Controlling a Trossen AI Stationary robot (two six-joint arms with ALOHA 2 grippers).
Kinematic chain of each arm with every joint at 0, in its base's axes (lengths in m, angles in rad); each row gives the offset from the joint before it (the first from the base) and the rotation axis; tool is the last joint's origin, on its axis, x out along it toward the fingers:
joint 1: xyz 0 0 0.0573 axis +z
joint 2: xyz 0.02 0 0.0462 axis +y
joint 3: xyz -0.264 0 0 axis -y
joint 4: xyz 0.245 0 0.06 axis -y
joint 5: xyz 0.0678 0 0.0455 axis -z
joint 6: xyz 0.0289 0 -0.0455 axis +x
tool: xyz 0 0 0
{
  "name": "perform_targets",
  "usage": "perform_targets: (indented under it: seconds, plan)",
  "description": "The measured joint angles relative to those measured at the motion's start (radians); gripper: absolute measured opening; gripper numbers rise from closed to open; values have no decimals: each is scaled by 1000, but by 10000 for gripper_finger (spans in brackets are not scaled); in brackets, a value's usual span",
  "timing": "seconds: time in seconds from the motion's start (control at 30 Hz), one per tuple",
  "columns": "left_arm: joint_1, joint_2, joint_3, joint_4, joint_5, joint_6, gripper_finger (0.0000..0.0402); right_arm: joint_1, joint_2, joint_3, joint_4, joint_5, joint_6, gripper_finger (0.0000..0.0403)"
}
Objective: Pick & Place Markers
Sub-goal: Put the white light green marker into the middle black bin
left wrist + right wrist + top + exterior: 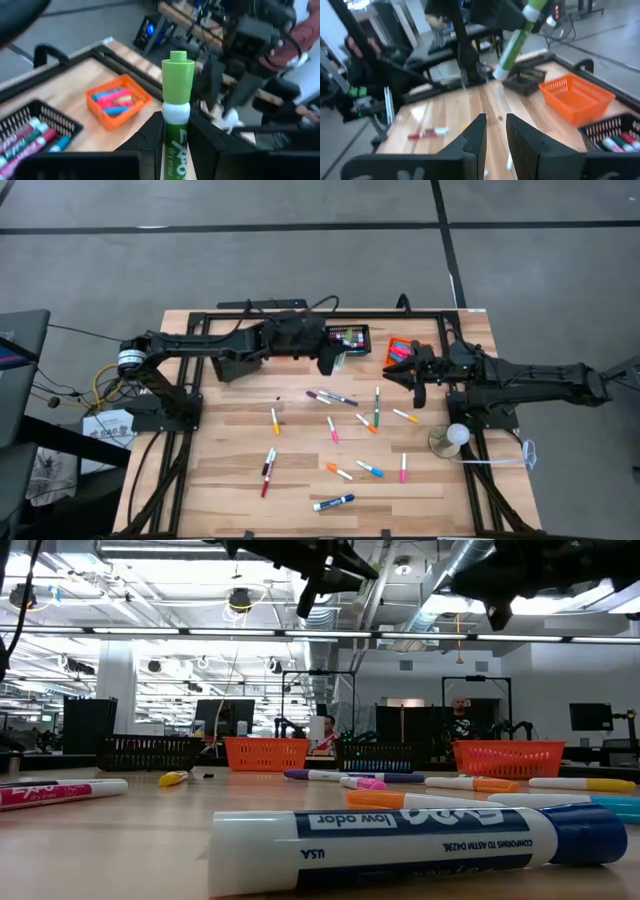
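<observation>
We saw a light wooden table (pixel 230 480) set in a black frame, standing on a grey floor. Near its far edge sat a small black mesh basket (pixel 351 338) and, just to its right, a small orange mesh basket (pixel 399 350); the low view showed more orange and black baskets lined along that far edge. A small white lamp on a round base (pixel 452 438) stood at the table's right side. Yellow and white cables (pixel 100 385) lay beside the table on the left. Beyond the table we saw an office with monitors, and a person (pixel 459 718) at the back
</observation>
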Motion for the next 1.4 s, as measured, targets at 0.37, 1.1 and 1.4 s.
perform_targets:
  seconds: [0.37, 1.1, 1.4]
  plan:
    - [21, 0, 0, 76, 0, 0, 68, -103, 243, 0, 341, -40, 95, 122]
    - [20, 0, 0, 91, 0, 18, 68, -174, 607, 182, 606, -168, 208, 258]
    - [20, 0, 0, 99, 0, 18, 69, -185, 677, 256, 566, -187, 206, 237]
